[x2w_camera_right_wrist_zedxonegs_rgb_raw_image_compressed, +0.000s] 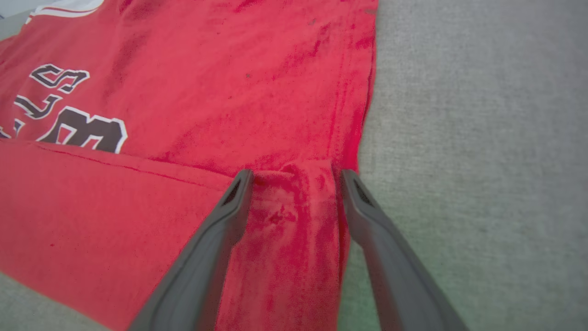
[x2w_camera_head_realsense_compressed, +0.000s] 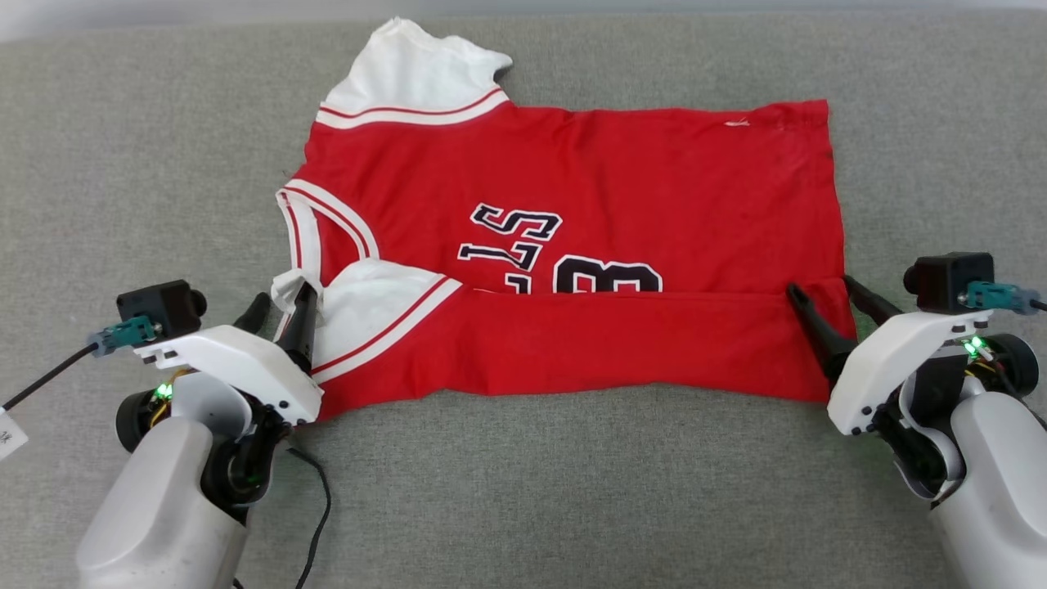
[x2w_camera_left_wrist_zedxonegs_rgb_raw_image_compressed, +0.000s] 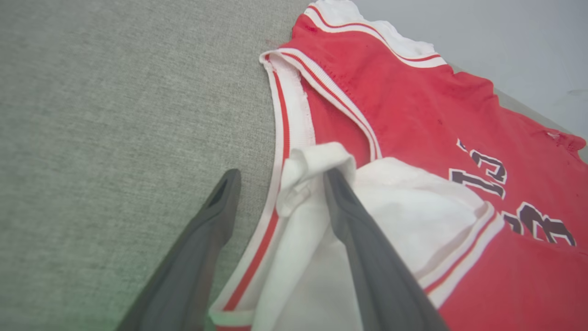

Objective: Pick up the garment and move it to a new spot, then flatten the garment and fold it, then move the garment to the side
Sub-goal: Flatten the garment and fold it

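The garment [x2w_camera_head_realsense_compressed: 572, 188] lies flat mid-counter [x2w_camera_head_realsense_compressed: 523, 491], its long axis running left to right, collar end leftward and near long side folded over the lettering. The left claw [x2w_camera_head_realsense_compressed: 282, 303] stands open astride the white sleeve at the near-left corner. The right claw [x2w_camera_head_realsense_compressed: 822, 288] is open over the near-right hem corner. The unfolded far edge lies straight ahead of both.

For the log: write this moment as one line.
garment: near edge folded over | left gripper: open, at sleeve | right gripper: open, at hem

Red white-sleeved garment [x2w_camera_head_realsense_compressed: 622, 188] is laid flat, collar leftward, near edge folded over the black number's lower part.
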{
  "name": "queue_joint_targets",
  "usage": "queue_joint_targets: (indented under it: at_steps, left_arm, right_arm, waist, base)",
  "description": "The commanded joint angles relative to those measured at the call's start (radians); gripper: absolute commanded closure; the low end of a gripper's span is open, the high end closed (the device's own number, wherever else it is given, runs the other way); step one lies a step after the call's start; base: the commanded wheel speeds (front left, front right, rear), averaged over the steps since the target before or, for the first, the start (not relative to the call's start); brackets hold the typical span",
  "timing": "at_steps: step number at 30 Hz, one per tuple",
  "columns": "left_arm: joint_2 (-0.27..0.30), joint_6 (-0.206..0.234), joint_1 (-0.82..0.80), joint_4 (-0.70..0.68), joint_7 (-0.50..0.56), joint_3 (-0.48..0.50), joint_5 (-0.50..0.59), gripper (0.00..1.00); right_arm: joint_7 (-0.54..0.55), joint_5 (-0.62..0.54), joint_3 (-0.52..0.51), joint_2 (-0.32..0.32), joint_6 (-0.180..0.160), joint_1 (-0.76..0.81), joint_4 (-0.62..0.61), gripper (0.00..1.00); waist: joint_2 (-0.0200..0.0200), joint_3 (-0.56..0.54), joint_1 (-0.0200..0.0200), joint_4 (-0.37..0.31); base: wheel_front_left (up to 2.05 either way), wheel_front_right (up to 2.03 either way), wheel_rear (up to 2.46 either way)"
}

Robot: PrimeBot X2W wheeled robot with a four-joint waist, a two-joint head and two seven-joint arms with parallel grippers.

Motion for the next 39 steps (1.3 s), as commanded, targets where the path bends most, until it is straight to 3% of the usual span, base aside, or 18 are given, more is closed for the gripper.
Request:
queue_joint_targets:
  at_steps: [1,7,13,25,33,39]
  left_arm:
    - [0.005,-0.006,-0.011,0.011,-0.011,0.004,0.001,0.0]
    - [0.048,-0.018,0.005,0.015,-0.005,0.019,-0.009,0.0]
    - [0.136,0.001,0.037,-0.067,0.09,0.029,-0.017,0.0]
    - [0.329,0.119,0.152,-0.345,0.495,0.004,-0.078,0.0]
    - [0.348,0.186,0.221,-0.402,0.635,0.002,-0.149,0.0]
    - [0.315,0.187,0.243,-0.356,0.688,-0.022,-0.191,0.0]
  right_arm:
    - [-0.033,0.019,0.007,-0.01,-0.001,-0.008,-0.005,0.0]
    - [-0.207,0.017,0.009,-0.044,-0.001,0.026,-0.058,0.0]
    - [-0.333,-0.04,-0.043,-0.035,-0.001,0.075,-0.158,0.0]
    - [-0.3,-0.161,-0.156,0.057,-0.001,0.227,-0.451,0.0]
    - [-0.269,-0.17,-0.179,0.114,-0.001,0.256,-0.519,0.0]
    - [-0.258,-0.152,-0.187,0.128,-0.001,0.259,-0.513,0.0]
  waist:
    - [0.0,-0.014,-0.0001,0.001]
    - [0.0,-0.075,-0.0001,-0.006]
    - [0.0,-0.134,-0.0001,-0.022]
    - [0.0,-0.117,-0.0001,-0.081]
    - [0.0,-0.048,-0.0001,-0.129]
    - [0.0,-0.023,-0.0001,-0.152]
  base:
    - [0.0,0.0,0.0]
    - [0.0,0.0,0.0]
    - [0.0,0.0,0.0]
    - [0.0,0.0,0.0]
    - [0.0,0.0,0.0]
    - [0.0,0.0,0.0]
